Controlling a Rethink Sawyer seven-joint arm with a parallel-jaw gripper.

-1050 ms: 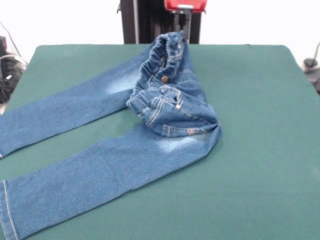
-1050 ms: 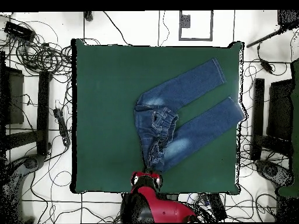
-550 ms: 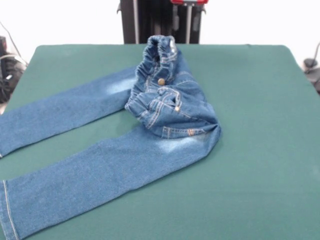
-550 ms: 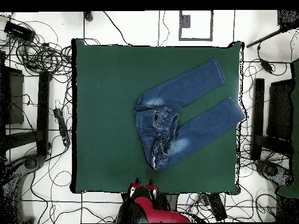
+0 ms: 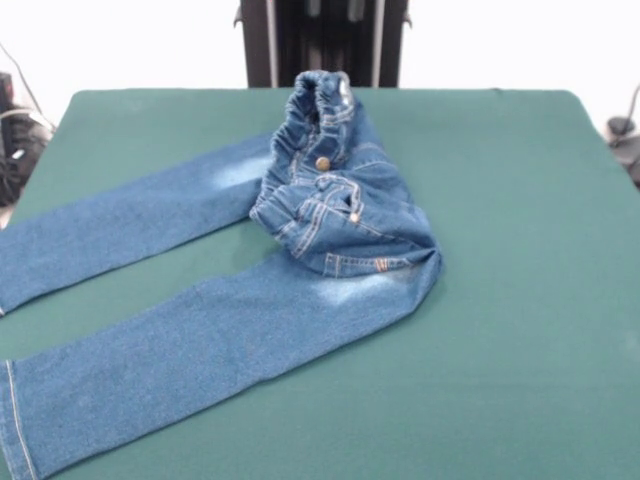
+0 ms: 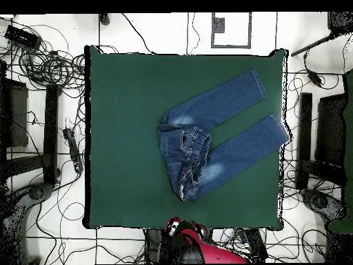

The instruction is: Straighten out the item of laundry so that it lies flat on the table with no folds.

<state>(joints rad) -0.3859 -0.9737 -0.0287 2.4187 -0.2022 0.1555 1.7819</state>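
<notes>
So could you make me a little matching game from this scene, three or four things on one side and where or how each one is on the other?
Things:
1. jeans legs
2. jeans waistband
3. table
4. robot arm

States:
A. covered in dark green cloth
B. drawn back off the table's edge
C. bunched and folded over the seat
D. stretched out flat, side by side

Pairs: 1-D, 2-C, 3-A, 4-B

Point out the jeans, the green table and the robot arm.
jeans (image 5: 345, 215), front view, on the bunched-up seat part.
green table (image 5: 520, 300), front view, on bare cloth beside the jeans.
robot arm (image 6: 200, 248), overhead view, on its red body off the table's edge.
</notes>
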